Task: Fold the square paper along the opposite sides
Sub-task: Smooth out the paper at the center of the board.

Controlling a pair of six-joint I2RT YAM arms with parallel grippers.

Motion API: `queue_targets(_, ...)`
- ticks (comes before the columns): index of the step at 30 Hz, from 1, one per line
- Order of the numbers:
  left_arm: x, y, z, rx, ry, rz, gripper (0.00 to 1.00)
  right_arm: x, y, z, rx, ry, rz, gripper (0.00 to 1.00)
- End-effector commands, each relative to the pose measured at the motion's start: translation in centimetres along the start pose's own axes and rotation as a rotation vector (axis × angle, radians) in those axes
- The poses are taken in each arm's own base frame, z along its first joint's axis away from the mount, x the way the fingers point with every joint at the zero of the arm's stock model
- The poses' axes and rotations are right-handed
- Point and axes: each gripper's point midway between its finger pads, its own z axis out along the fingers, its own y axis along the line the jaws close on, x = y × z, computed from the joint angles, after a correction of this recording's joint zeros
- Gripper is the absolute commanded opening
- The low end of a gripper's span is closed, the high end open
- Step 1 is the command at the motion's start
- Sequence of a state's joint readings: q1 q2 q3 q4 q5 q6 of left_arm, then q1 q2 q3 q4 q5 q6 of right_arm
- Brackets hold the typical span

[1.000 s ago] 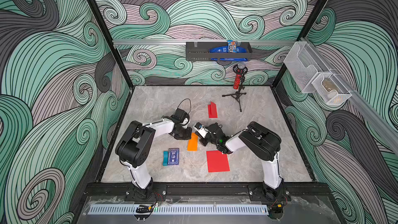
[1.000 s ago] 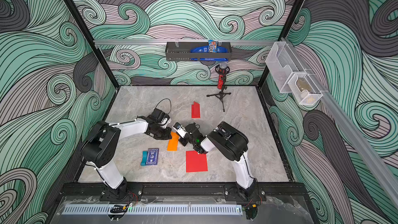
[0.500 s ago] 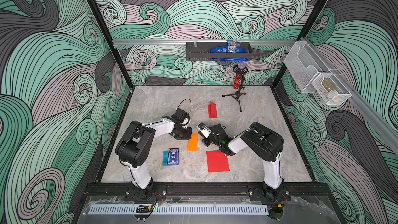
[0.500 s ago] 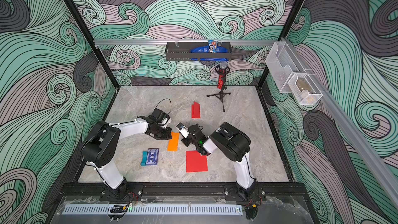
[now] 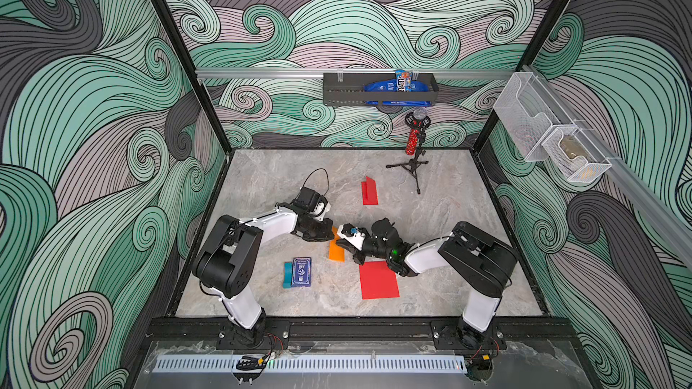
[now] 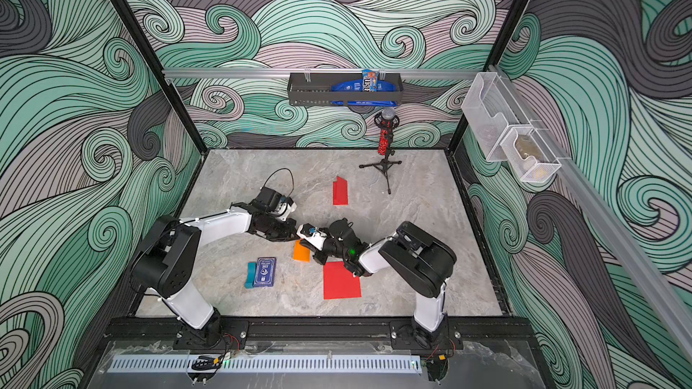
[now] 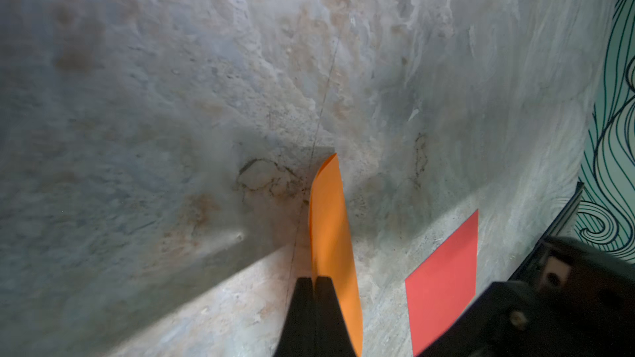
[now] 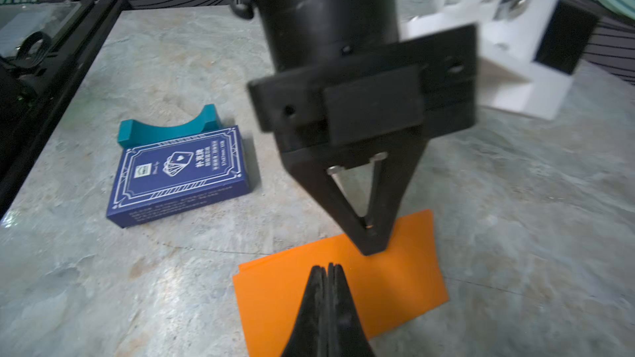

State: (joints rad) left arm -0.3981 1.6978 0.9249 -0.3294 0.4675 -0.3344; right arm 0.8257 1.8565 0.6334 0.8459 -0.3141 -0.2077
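Observation:
An orange paper [image 5: 336, 250] [image 6: 302, 251], folded in half, lies flat on the marble table between the two arms. My left gripper [image 5: 331, 232] [image 7: 314, 279] is shut, and its tips [image 8: 372, 245] pinch the paper's far part. My right gripper [image 5: 340, 243] [image 8: 328, 266] is also shut, with its tips low over the paper [image 8: 395, 286] near the middle. Only the left gripper has the paper between its fingers. In the left wrist view the orange paper [image 7: 330, 221] shows edge-on between the shut fingers.
A flat red paper [image 5: 378, 279] [image 7: 443, 283] lies just in front of the right wrist. A folded red paper [image 5: 369, 191] stands further back. A blue card box [image 5: 301, 272] [image 8: 182, 173] and a teal block [image 5: 287, 275] lie front left. A microphone tripod [image 5: 412, 166] stands back right.
The right arm has shifted a little, and its shut gripper has slid over the orange paper. The left arm has barely moved. Both grippers stay shut.

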Motion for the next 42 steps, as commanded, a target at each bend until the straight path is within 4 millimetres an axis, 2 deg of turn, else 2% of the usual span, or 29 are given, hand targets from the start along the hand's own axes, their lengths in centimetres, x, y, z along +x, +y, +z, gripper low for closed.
queue_targets(1,0.0,-0.1,-0.4,0.020,-0.007,-0.016,0.00,1.2,0.9,0.9,-0.064,0.031,-0.015,0.03)
queue_targets(4,0.3,1.0,0.1,-0.027,0.010,-0.028,0.00,2.3,1.1,1.6,-0.077,0.069,-0.020,0.03)
queue_targets(9,0.5,1.8,0.6,-0.055,0.025,-0.036,0.00,3.3,1.9,2.2,-0.095,0.103,-0.034,0.03)
queue_targets(16,0.4,2.3,0.7,-0.084,0.026,-0.043,0.00,5.6,2.1,2.1,-0.082,0.173,-0.029,0.03)
queue_targets(25,0.2,2.6,0.7,-0.102,0.024,-0.043,0.00,8.3,2.5,1.0,-0.058,0.243,0.023,0.03)
queue_targets(42,-0.1,2.4,0.7,-0.095,0.018,-0.041,0.00,10.2,2.8,-1.9,0.006,0.311,0.038,0.02)
